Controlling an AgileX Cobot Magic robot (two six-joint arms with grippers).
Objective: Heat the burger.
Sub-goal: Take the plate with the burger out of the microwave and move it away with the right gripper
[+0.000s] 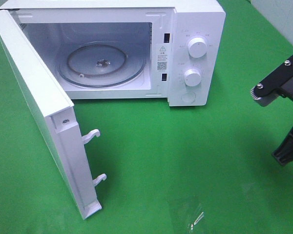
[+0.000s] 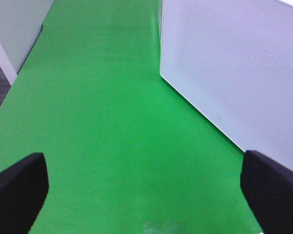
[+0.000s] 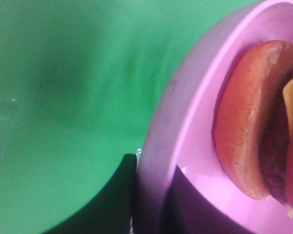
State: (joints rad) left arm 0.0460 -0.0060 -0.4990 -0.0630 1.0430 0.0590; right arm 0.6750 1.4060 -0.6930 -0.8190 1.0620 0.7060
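Exterior high view shows you the white box-shaped microwave oven (image 1: 136,48) with its white door (image 1: 44,122) swung wide; inside lies only the round clear glass turntable (image 1: 100,66). Green cloth tabletop (image 1: 185,161) lies bare before the cavity. Your right wrist view has the round golden-bun burger (image 3: 249,122) sitting on the pink round plastic plate (image 3: 185,146), whose rim is pinched by the narrow right gripper (image 3: 151,195). Your left gripper (image 2: 146,190) stands spread wide beside the microwave's perforated wall
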